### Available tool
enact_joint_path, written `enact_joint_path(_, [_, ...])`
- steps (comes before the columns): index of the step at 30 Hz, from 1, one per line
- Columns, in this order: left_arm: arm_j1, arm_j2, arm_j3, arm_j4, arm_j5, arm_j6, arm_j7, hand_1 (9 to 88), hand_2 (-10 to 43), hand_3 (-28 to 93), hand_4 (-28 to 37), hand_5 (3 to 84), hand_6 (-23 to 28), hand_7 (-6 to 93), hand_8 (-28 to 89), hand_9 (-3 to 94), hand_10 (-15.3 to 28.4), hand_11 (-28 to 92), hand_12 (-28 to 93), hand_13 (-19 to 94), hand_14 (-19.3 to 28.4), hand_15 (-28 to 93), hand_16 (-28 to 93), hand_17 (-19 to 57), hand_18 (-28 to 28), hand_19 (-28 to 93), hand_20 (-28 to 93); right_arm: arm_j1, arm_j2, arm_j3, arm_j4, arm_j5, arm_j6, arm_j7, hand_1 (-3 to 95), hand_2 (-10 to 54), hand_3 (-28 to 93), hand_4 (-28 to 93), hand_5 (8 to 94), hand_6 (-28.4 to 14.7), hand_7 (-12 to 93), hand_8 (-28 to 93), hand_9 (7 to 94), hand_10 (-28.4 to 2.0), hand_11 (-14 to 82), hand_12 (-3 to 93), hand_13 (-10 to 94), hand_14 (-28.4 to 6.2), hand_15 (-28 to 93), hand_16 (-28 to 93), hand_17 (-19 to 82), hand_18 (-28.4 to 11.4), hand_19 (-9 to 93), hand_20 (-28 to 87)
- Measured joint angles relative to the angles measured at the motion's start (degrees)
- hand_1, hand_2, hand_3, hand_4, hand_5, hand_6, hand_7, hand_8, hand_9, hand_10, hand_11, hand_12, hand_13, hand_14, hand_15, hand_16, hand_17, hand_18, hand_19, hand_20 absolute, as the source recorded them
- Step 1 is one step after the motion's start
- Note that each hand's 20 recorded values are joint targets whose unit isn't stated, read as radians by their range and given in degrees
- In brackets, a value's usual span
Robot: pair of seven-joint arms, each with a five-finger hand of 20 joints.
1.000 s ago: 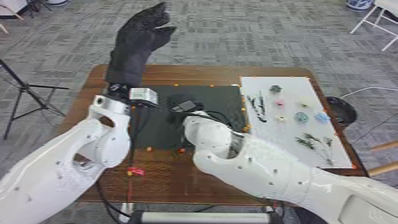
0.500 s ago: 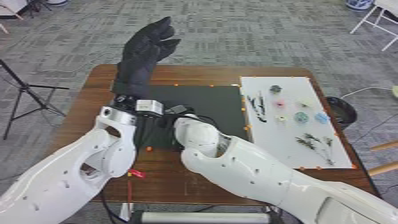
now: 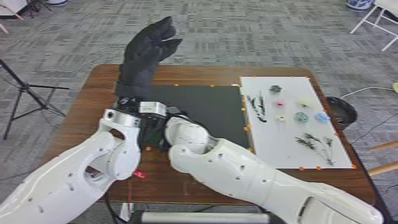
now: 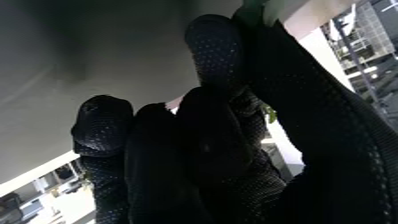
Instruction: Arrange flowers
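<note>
In head view, the left hand (image 3: 144, 57) is raised with fingers relaxed, and the small flowers (image 3: 301, 117) lie apart on the white board (image 3: 274, 160). In right wrist view, the right hand (image 4: 200, 145) is narrow, pinching a green thing (image 4: 251, 6) by thumb and finger.

The table (image 3: 204, 189) is brown, the board (image 3: 306, 130) white, the floor (image 3: 240, 35) patterned grey, the mat (image 3: 200, 102) black.

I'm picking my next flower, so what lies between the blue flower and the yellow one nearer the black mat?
In the head view, a round green flower lies between that yellow flower and the blue flower.
</note>
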Motion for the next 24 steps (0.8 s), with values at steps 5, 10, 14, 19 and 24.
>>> enact_joint_path(5, [0.06,0.00,0.02,-0.41,-0.04,0.32,0.55,32.8,-5.8,68,-19.9,31.5,1.6,26.0,-11,25.8,11.4,30,20,24,13.7,39,5,-7.6,19.9,41,17,0.00,-2.06,-0.03,2.14,-0.82,0.00,0.22,41.2,-9.5,83,-12,76.3,0.4,48,29,84.9,-5.6,69.7,63.9,85,-5.5,88,45,46,-21.1,93,40])
enact_joint_path(10, [0.21,0.00,0.02,-0.74,-0.15,0.76,1.09,32.8,-5.8,68,-19.9,31.5,1.6,26.0,-11,25.8,11.4,30,20,24,13.7,39,5,-7.6,19.9,41,17,0.42,-3.78,-0.67,5.13,-1.75,0.35,0.47,41.2,-9.5,83,-12,76.3,0.7,48,29,85.1,-5.6,69.4,64.0,85,-5.5,88,45,46,-21.0,93,40])
enact_joint_path(14, [0.27,-0.14,0.07,-0.79,-0.17,0.86,1.42,32.7,-5.7,68,-19.9,31.5,1.6,26.1,-11,25.9,11.4,30,20,24,13.8,39,5,-7.5,19.9,41,17,0.90,-4.48,-1.06,6.24,-2.20,0.47,1.01,40.9,-9.5,83,-12,77.1,1.4,47,29,85.2,-5.6,69.1,64.0,85,-5.4,88,45,46,-21.1,93,40])
enact_joint_path(19, [0.34,-0.39,0.07,-0.79,-0.28,0.98,1.63,32.8,-5.7,68,-19.8,31.5,1.6,25.9,-11,25.9,11.4,30,20,24,13.8,39,5,-7.6,19.9,41,17,0.89,-4.76,-0.83,6.49,-2.16,0.36,1.30,40.6,-9.5,83,-11,78.3,1.9,46,29,85.8,-5.6,68.6,63.8,86,-5.2,87,45,47,-21.0,93,40])
enact_joint_path(24, [0.60,-0.43,0.04,-0.89,-0.29,1.13,1.79,32.8,-5.7,68,-19.9,31.5,1.7,25.8,-11,25.9,11.4,30,20,24,13.8,38,5,-7.6,19.9,41,17,0.90,-5.69,0.29,7.24,-1.09,0.33,2.10,40.5,-9.5,82,-16,79.9,2.8,45,26,86.4,-5.4,67.6,63.9,86,-5.1,87,45,47,-21.0,93,40])
